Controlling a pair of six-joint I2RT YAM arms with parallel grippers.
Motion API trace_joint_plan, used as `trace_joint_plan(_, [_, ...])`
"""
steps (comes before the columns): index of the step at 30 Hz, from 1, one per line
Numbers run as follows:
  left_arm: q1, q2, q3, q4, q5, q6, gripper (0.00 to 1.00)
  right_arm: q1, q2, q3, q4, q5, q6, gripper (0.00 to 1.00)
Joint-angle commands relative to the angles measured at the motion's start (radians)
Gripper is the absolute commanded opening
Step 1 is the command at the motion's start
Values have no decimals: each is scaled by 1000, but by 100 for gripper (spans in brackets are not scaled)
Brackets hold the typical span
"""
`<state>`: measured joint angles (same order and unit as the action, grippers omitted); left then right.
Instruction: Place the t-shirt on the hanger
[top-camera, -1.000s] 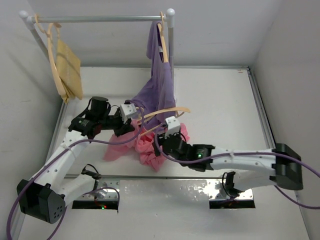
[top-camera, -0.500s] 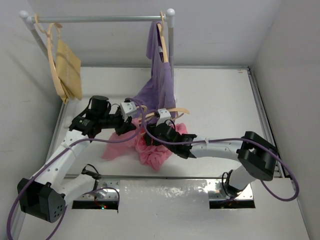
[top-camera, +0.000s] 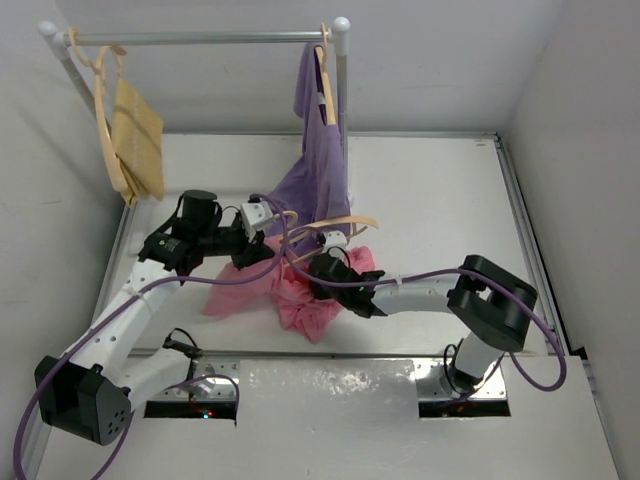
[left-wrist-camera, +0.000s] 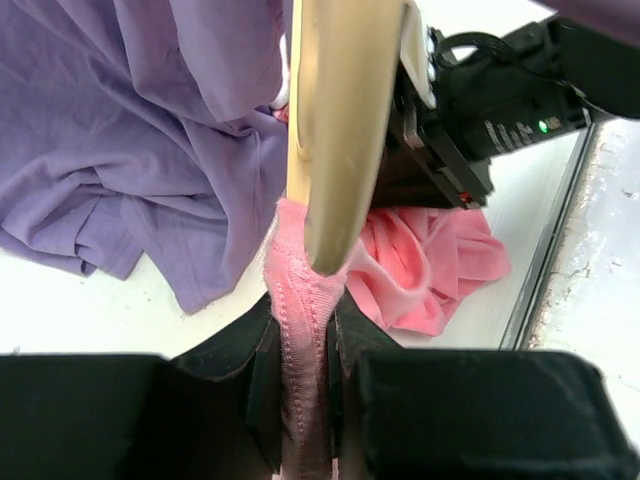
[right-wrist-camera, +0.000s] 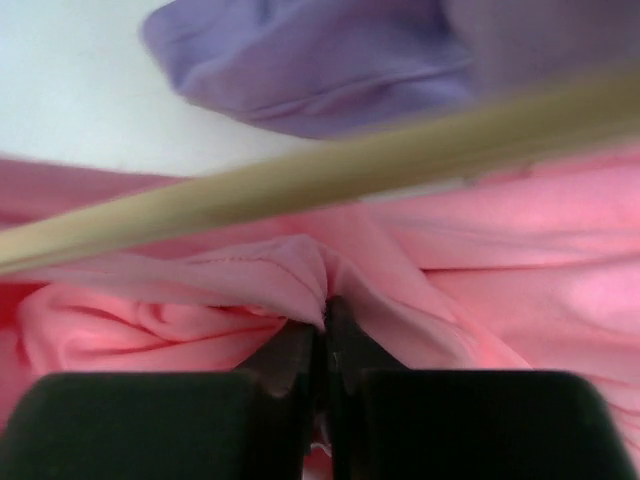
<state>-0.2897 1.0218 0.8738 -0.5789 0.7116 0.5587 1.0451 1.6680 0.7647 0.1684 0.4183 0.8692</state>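
The pink t-shirt (top-camera: 300, 300) lies crumpled on the white table between both arms. The pale wood hanger (top-camera: 345, 222) lies slanted across its top, one arm reaching toward the left gripper. My left gripper (top-camera: 252, 247) is shut on the t-shirt's ribbed collar (left-wrist-camera: 303, 300), and the hanger's arm end (left-wrist-camera: 340, 150) pokes in just above the jaws. My right gripper (top-camera: 322, 268) is shut on a fold of the t-shirt (right-wrist-camera: 300, 270), just below the hanger's bar (right-wrist-camera: 300, 185).
A purple shirt (top-camera: 320, 150) hangs from a hanger on the metal rail (top-camera: 200, 38), its hem pooling on the table behind the t-shirt. A yellow cloth (top-camera: 135, 135) hangs at the rail's left end. Walls close in on both sides.
My right gripper moved left into the t-shirt under the hanger and closed on a fold, its elbow folding in. The left gripper has kept its grip and place.
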Motion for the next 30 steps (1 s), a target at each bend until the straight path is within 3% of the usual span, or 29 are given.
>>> trace_joint_plan(1, [-9,-8,5,63,40,-34,0,-25,-33,-36,10,17,65,0])
trace_joint_plan(6, [0,-12,24,-4,77,36,0,-56,-209,-126,-136,230,121,0])
trace_joint_plan(12, [-2,-9,48,-212,252,220,0,-201,-453,-283,-165,322,160,0])
trace_joint_plan(18, [-8,-2,50,-259,158,290,0,-260,-582,-344,-190,390,136,0])
trace_joint_plan(26, [-23,14,33,-332,-29,418,0,-286,-657,-239,-296,481,-104,0])
trace_joint_plan(30, [-23,4,28,-341,-21,446,0,-286,-729,-229,-334,496,-243,0])
